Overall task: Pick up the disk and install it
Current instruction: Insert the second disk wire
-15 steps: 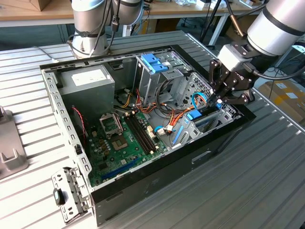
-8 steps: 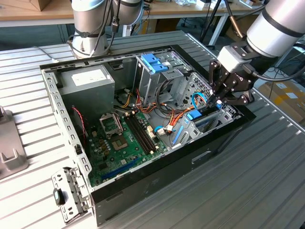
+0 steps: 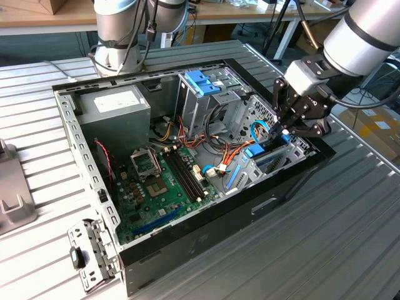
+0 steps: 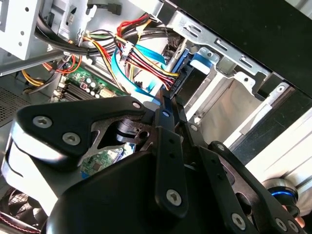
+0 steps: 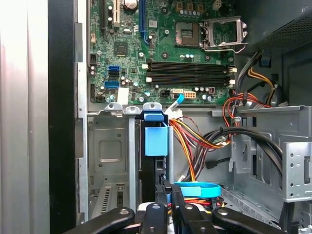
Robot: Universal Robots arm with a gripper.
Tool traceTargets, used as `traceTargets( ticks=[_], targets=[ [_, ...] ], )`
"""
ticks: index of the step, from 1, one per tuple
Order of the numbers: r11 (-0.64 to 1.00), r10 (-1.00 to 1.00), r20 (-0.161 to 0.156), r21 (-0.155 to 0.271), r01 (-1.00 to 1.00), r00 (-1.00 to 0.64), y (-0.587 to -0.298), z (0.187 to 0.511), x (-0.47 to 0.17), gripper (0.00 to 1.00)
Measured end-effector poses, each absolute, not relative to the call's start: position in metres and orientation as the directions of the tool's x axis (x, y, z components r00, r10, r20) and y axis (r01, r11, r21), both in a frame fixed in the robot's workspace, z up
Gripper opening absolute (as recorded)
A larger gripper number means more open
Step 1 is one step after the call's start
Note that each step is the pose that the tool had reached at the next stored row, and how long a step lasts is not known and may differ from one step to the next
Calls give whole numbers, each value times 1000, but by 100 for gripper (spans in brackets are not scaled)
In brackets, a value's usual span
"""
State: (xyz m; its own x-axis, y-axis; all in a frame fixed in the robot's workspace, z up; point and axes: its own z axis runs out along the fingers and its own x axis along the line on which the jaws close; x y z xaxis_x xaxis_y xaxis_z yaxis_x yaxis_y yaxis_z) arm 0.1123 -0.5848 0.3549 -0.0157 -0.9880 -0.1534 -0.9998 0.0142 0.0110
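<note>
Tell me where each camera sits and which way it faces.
Exterior view: off the arm, above one corner, looking down into the open computer case; the arm and its hand reach in at the exterior view's right.
First wrist view: behind the hand, looking past the blue-framed disk to the motherboard.
Second wrist view: close behind the hand, facing the cable bundle.
Both wrist views share the hand and cables.

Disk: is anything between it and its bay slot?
Nothing visible. The disk already stands on edge in the bay, with the gripper at its end. Coloured wires run close beside it, not across.
</note>
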Motion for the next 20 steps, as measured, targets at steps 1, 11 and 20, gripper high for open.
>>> traceTargets(
  ticks=[1,11,20],
  targets=[
    [14,-988,-154,11,-1000,-16,-585,354,112,16],
    [14,-987,-157,11,-1000,-16,-586,348,112,16],
    [14,-986,-165,11,-1000,-16,-592,337,112,24]
  ],
)
